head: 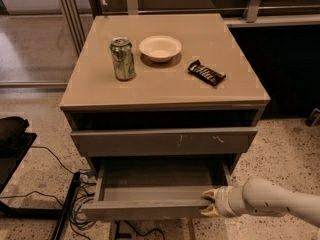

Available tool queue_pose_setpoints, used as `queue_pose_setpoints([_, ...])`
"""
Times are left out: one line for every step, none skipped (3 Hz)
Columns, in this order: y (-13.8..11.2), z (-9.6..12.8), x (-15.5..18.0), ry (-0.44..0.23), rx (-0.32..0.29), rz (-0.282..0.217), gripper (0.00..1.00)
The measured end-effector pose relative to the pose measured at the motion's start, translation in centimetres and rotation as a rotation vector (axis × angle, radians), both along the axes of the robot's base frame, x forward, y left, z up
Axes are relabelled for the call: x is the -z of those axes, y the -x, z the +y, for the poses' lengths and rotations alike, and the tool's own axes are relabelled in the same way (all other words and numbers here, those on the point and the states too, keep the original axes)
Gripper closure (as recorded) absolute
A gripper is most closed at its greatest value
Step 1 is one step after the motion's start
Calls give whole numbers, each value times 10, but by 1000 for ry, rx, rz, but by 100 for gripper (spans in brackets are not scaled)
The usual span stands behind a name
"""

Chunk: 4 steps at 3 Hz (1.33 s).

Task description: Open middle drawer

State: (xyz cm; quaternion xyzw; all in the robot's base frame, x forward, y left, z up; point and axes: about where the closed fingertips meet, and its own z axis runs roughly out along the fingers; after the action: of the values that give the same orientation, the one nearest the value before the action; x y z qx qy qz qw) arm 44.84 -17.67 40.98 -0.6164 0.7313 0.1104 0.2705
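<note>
Nearest: gripper [209, 203] at the right end of the middle drawer, pale arm [280, 204] coming in from the right edge of the view. Fingers [209, 193] set one above the other, apart just enough to straddle the top lip of the drawer's plain front; now opening, upper tip over the lip, lower tip against the outer face.

Left of the fingers: drawer front standing well forward of the cabinet, shallow grey box interior open to view behind the upper tip, nothing seen lying inside. Judged mostly done, with the opening itself achieved. Left to do, at a guess: perhaps finish letting go, then back away.

Above and behind the fingers: taller scratched front [165, 141], shut, pale marks right of centre. Dark gap over that, under the tabletop [165, 91].

Farther up and back: green can [123, 59] upright at left, white bowl [160, 48] just beside it, dark snack bar [206, 73] lying flat, apart to the right. All well clear of the fingers.
</note>
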Motion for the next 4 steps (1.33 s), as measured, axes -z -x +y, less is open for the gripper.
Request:
queue_pose_setpoints([0, 0, 0, 0, 0, 0, 35])
queue_pose_setpoints([0, 0, 0, 0, 0, 0, 37])
queue_pose_setpoints([12, -2, 4, -16, -8, 6, 61])
queue_pose_setpoints([24, -1, 6, -32, -17, 18, 84])
